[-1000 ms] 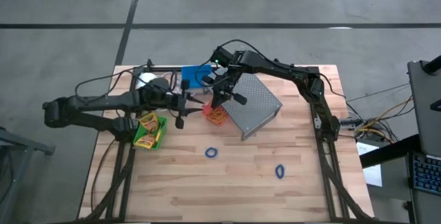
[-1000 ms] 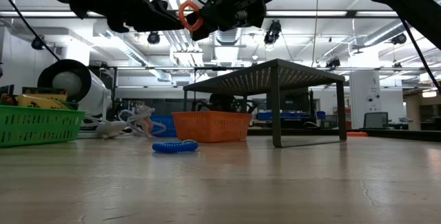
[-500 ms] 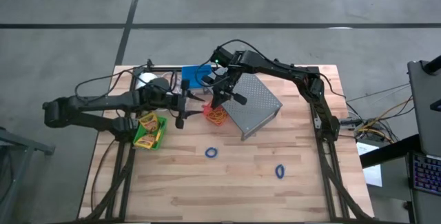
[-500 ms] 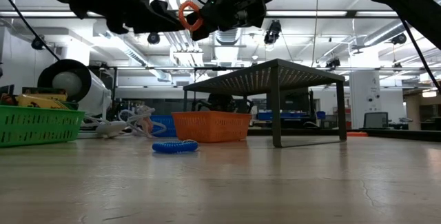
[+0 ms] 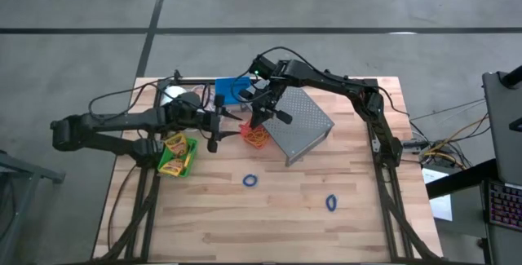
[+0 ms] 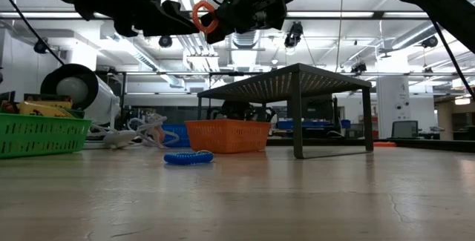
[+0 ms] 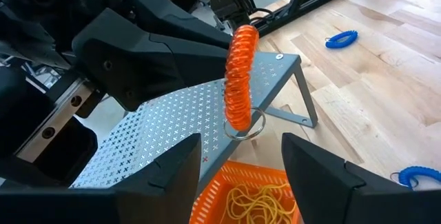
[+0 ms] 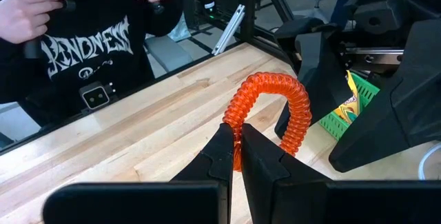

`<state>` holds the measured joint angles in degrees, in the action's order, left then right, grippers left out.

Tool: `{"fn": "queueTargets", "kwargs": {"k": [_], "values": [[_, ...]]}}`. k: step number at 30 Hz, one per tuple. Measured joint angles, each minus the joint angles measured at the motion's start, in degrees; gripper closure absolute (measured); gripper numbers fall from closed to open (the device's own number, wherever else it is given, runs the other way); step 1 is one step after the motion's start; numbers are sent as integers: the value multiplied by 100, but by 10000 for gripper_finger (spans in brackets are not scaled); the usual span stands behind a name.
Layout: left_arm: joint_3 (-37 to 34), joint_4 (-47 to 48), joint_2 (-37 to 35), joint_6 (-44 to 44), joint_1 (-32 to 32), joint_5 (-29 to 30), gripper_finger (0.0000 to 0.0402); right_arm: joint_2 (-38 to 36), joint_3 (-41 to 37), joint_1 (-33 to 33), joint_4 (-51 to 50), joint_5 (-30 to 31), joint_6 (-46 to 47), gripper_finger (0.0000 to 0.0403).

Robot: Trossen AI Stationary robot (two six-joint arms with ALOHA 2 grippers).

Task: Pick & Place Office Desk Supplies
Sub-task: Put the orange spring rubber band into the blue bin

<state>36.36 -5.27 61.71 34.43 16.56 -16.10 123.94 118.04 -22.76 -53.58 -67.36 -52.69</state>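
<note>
A red-orange coiled ring band (image 7: 240, 79) hangs in the air above the red-orange bin (image 5: 255, 137), with my right gripper (image 8: 239, 141) shut on it. My left gripper (image 7: 241, 158) is open. Its two fingers stand on either side of the band's line and just short of it, touching nothing. In the low view the band (image 6: 203, 16) shows high between both dark hands. The bin sits on the table against the grey rack (image 5: 300, 125). Two blue ring bands (image 5: 249, 180) (image 5: 331, 203) lie on the table nearer the front. A green bin (image 5: 176, 156) holds the crayon boxes. My right gripper pinches the band's coil at one spot on its loop (image 8: 236, 129) between its two fingers. The rest of the loop (image 8: 289, 107) arcs free beyond the fingertips. The band is lifted clear of the table and the bin, and a small metal ring (image 7: 246, 125) dangles at its lower end.
A blue bin (image 5: 231, 90) and a white lamp (image 5: 175, 96) stand at the far left of the table. A person in a black printed top (image 8: 89, 45) stands beyond the table's edge. Bare wood lies toward the near edge around the blue bands.
</note>
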Motion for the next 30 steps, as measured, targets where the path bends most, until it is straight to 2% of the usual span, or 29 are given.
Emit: {"fn": "queueTargets", "kwargs": {"k": [9,19,25,30], "values": [[0,-219,0,-580,0,-2,197,0,0,0,2,0,-2,390],[0,-627,42,-579,1,-2,201,0,-4,0,28,-1,-3,390],[0,-701,44,-576,0,-2,213,0,-4,0,37,0,-4,390],[0,-694,129,-437,0,-3,238,0,-7,0,39,0,-4,390]]}}
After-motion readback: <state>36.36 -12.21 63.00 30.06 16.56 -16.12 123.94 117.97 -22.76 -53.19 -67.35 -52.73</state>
